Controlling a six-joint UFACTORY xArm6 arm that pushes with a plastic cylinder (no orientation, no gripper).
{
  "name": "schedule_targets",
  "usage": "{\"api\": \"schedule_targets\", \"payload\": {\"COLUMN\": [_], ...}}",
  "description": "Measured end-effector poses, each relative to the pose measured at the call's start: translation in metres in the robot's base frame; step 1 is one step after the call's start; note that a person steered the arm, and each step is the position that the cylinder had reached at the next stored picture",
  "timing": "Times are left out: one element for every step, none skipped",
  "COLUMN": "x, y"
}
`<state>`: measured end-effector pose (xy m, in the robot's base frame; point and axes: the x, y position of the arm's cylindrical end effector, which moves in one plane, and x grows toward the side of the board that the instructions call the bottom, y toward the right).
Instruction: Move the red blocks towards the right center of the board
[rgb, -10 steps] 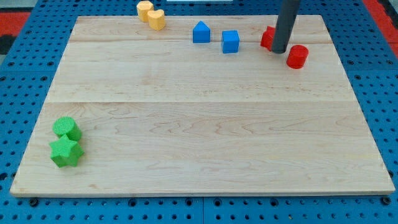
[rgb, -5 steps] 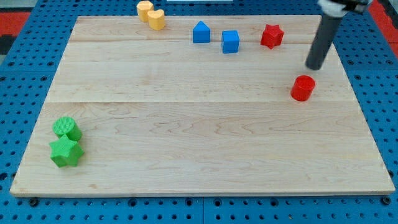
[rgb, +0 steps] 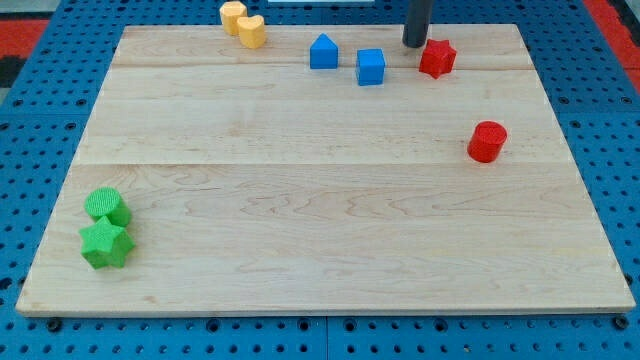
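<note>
A red star block (rgb: 437, 58) lies near the board's top edge, right of middle. A red cylinder block (rgb: 487, 141) stands lower, near the board's right side. My tip (rgb: 415, 45) is at the top of the view, just up and left of the red star, very close to it or touching it. The rod rises out of the view's top. The tip is well away from the red cylinder.
A blue cube (rgb: 371, 67) and a blue house-shaped block (rgb: 323, 52) lie left of the red star. Two yellow blocks (rgb: 243, 23) sit at the top edge. A green cylinder (rgb: 107, 206) and a green star (rgb: 106, 244) sit at the bottom left of the wooden board (rgb: 320, 230).
The red cylinder slid down and right to the right side, then stopped. My tip swung from beside the red star to above the cylinder, then back up-left to the star's upper left.
</note>
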<state>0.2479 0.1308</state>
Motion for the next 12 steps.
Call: {"api": "schedule_targets", "payload": {"x": [0.049,0.042,0.016,-0.002,0.038,0.048,0.052,0.073,0.066,0.053,0.090,0.097], "y": [0.044,0.070,0.106,0.116,0.125,0.082,0.051,0.016,0.012,0.060,0.097,0.089]}}
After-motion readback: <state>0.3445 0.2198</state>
